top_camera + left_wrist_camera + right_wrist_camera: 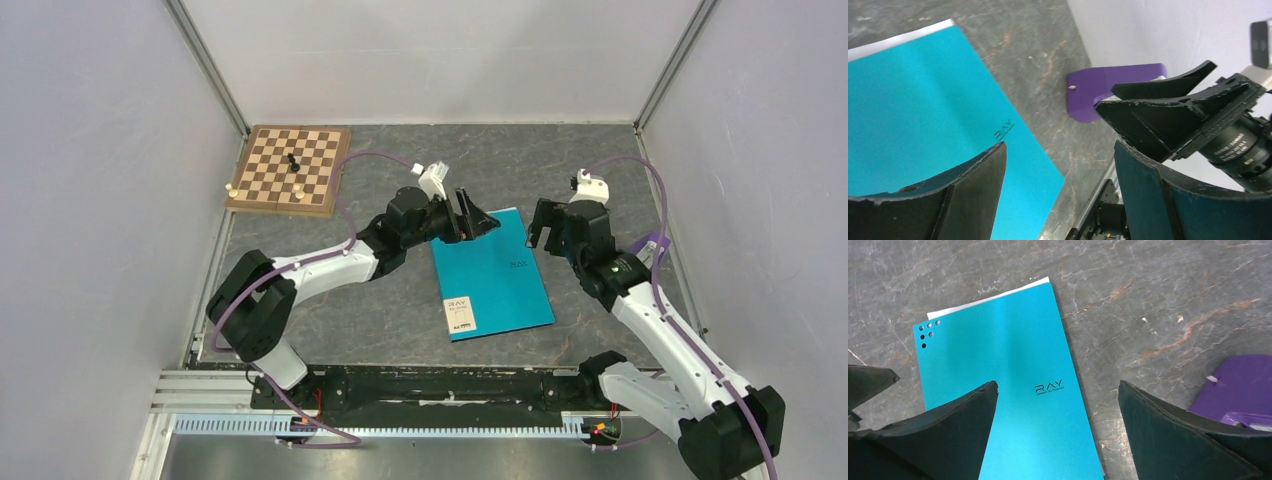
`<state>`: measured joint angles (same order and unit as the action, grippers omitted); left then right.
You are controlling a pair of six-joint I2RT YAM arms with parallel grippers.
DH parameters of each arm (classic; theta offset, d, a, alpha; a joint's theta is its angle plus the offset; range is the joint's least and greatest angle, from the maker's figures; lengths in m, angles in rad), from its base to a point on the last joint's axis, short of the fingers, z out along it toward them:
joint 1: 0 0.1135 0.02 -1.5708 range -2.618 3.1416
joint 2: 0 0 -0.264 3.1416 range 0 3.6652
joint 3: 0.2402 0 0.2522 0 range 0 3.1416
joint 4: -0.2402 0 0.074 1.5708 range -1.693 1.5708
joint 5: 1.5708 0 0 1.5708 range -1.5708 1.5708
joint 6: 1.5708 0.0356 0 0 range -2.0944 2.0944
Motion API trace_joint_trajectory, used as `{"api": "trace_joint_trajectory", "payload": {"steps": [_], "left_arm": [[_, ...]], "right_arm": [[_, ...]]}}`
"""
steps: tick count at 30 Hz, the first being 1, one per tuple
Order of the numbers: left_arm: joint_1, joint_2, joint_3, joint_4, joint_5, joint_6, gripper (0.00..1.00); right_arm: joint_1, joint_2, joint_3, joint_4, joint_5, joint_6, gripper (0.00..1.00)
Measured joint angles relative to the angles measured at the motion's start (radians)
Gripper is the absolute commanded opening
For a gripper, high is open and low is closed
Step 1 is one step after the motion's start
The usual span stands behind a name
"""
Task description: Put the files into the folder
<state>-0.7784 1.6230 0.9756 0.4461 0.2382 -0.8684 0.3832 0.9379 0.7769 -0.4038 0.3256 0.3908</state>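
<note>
**Operator:** What is closest to me on the table (380, 310)?

**Spotter:** Nearest your arm bases you have the folder (495, 275). It lies flat and shut, teal cover up, with its white label (460, 315) at the near left corner.

**Operator:** And the files?

**Spotter:** You see only a thin white strip of the files (993, 299), which pokes out past the folder's far edge. The rest is under the cover, so you cannot tell how many sheets are there.

**Operator:** My pincers?

**Spotter:** Your left gripper (480, 220) hangs over the folder's far left corner. Its jaws are spread wide and there is nothing between them. It does not touch the cover. Your right gripper (545, 232) is just off the far right corner, over bare table. Its jaws are also apart and it holds nothing.

**Operator:** Anything else?

**Spotter:** A purple piece (648, 243) sits by your right arm, to the right of the folder. Farthest off, in the back left corner, you have a wooden chessboard (290, 170) with a few pieces standing on it.
</note>
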Motion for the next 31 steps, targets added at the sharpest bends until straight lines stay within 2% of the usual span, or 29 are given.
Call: {"api": "trace_joint_trajectory", "payload": {"steps": [4,13,18,23,31], "left_arm": [[0.000,-0.053,-0.014,-0.138,-0.068,0.048,0.85],[0.015,-0.297,-0.020,-0.570,-0.303,0.208,0.85],[0.020,-0.339,0.001,-0.757,-0.415,0.243,0.85],[0.020,-0.339,0.042,-0.869,-0.482,0.259,0.85],[0.020,-0.339,0.060,-0.915,-0.523,0.271,0.85]], "right_arm": [[0.000,0.035,-0.012,0.019,-0.046,-0.001,0.98],[0.000,0.096,-0.072,0.100,-0.094,-0.009,0.98],[0.000,0.104,-0.090,0.153,-0.095,-0.026,0.98],[0.000,0.108,-0.116,0.178,-0.096,-0.030,0.98],[0.000,0.134,-0.116,0.187,-0.097,-0.044,0.98]]}}
